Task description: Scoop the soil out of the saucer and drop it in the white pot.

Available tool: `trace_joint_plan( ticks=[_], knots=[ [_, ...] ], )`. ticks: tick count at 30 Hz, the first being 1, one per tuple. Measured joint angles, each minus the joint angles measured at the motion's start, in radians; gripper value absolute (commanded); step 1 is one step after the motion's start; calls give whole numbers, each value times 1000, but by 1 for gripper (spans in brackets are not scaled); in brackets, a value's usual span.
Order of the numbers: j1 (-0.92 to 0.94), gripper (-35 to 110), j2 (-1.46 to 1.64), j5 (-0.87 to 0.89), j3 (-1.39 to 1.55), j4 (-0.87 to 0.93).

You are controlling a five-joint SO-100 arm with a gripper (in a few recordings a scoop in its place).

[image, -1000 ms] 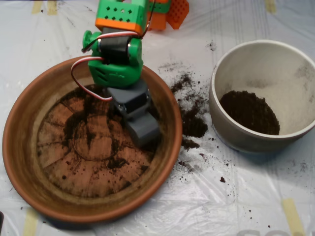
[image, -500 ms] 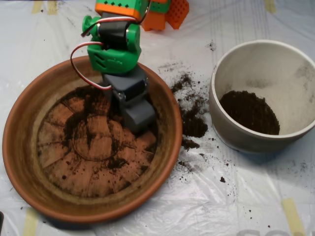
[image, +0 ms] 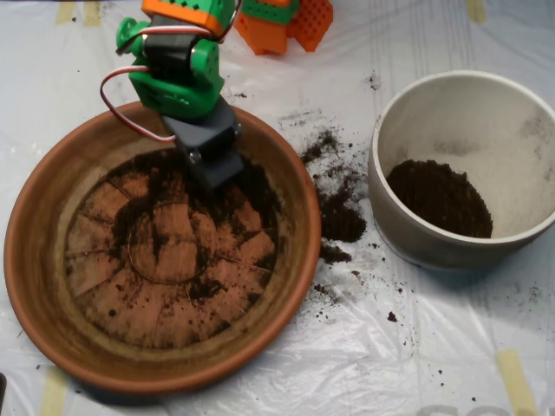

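We can't tell if the scoop (image: 215,169) is apart or together at the saucer's (image: 39,286) 12 o'clock; the soil (image: 251,186) is thin smears, so we risk scraping clay and spilling short of the white pot (image: 395,234).

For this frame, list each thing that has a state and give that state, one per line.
saucer: upright, mostly emptied, thin soil smears on its base.
white pot: upright, partly filled with soil.
soil: heap in the pot, some spilled on the plastic sheet between the dishes.
scoop: over the saucer's upper inside.
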Motion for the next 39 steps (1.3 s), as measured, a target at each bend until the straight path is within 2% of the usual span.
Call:
trace_joint_plan(
  ticks=[5, 11, 19, 30, 39],
  knots=[
    [-38, -1, 138, 164, -29, 35],
    [-173, -1, 287, 387, -109, 138],
    [-359, -1, 433, 552, -281, 258],
    [-569, -1, 316, 627, -696, 422],
    [-788, -1, 130, 607, -819, 434]
  ],
)
